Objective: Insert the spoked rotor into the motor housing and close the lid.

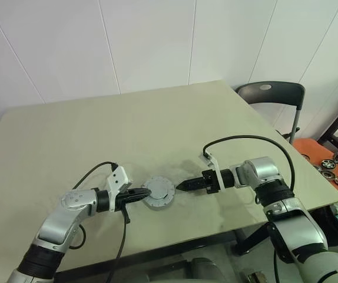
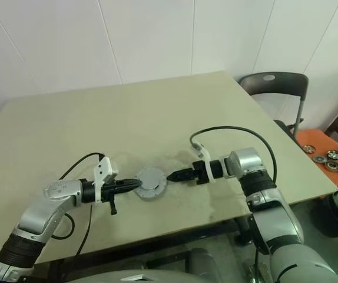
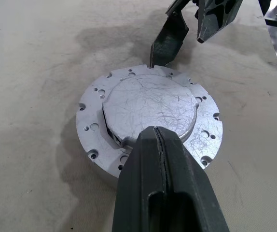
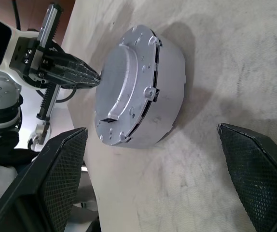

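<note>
The motor housing [image 1: 158,199] stands on the table near its front edge, a short silvery cup. The lid [image 3: 150,104], a scratched grey disc with a raised middle and small holes round its rim, lies on top and covers the inside. The spoked rotor is hidden. My left gripper [image 1: 146,193] is shut, its tip resting on the lid's near edge [image 3: 157,133]. On the housing's other side my right gripper [image 1: 181,186] is open and points at it. Its fingers [image 4: 56,169] stand wide, a little short of the housing wall [image 4: 170,96] without touching it.
The beige table [image 1: 98,135] stretches back to the white wall. A dark chair [image 1: 272,94] stands at the far right corner. Past the table's right edge an orange tray [image 1: 328,162] holds several wheel-like parts. Cables loop from both wrists.
</note>
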Robot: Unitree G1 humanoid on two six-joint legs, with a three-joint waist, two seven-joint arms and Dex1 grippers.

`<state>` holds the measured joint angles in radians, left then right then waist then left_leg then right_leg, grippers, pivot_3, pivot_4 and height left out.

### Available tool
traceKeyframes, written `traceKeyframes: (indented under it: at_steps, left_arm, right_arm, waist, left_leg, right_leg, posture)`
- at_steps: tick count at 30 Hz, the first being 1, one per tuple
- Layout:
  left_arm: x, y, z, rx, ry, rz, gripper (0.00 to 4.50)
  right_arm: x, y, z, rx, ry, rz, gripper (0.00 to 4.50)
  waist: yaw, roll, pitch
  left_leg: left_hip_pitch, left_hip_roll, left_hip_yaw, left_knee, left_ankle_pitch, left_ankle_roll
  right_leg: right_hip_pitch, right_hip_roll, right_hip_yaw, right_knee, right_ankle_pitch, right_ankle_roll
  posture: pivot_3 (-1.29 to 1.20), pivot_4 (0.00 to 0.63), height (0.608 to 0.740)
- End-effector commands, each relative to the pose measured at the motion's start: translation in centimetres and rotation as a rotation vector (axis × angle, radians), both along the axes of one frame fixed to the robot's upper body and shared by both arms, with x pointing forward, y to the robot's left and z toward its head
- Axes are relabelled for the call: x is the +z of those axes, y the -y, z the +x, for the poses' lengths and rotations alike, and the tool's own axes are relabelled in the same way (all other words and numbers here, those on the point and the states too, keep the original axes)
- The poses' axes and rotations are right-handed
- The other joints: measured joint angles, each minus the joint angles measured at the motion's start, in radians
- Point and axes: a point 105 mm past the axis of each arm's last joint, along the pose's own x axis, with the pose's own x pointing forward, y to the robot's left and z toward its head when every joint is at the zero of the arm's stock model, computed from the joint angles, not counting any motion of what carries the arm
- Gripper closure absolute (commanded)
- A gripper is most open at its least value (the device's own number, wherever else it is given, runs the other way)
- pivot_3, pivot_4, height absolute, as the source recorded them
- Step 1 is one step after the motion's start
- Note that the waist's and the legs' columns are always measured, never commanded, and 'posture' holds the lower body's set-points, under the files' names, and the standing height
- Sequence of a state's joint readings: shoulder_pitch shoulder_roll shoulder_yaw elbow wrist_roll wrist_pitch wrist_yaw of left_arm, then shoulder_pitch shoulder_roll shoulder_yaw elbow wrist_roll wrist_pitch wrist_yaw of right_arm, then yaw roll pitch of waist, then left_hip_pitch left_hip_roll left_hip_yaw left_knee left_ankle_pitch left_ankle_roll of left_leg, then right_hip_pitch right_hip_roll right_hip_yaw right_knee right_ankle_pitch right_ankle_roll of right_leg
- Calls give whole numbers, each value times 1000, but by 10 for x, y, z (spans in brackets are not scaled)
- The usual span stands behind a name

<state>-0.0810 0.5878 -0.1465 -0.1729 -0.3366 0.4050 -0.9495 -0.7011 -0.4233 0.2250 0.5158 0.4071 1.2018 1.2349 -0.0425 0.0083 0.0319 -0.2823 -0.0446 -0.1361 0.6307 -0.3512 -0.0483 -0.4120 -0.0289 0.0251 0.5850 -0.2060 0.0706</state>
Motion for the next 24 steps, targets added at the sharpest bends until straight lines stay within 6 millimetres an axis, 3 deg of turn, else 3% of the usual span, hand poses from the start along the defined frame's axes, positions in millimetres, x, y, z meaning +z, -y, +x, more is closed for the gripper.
traceKeyframes:
  at_steps: [1, 9, 16, 24]
  left_arm:
    - [-21, -5, -8, 20, -90, 47, 4500]
    - [-21, -6, -8, 25, -87, 43, 4500]
    - [-21, -2, -7, 33, -81, 31, 4500]
    - [-22, 3, -6, 40, -77, 19, 4500]
  right_arm:
    - [-6, 5, -8, 22, -29, -34, 19]
    - [-3, 4, -6, 23, -41, -31, 19]
    - [16, -17, -3, 7, -161, 63, 19]
    - [31, -36, 5, 26, -155, 73, 19]
  waist:
    - [0, 0, 0]
    - [4, 0, 0]
    - [3, 0, 0]
    - [3, 1, 0]
  left_leg:
    - [0, 0, 0, 0, 0, 0]
    - [-1, 0, 0, 0, 0, 0]
    - [-1, 0, 0, 0, 0, 0]
    - [-1, 0, -1, 2, 0, 0]
  right_leg:
    - [0, 0, 0, 0, 0, 0]
    - [0, -1, 0, -1, 0, 0]
    - [0, 0, 0, -1, 0, 0]
    - [0, 0, 0, 1, 0, 0]
  posture:
    - [0, 0, 740]
    - [0, 0, 740]
    - [0, 0, 740]
    - [0, 0, 740]
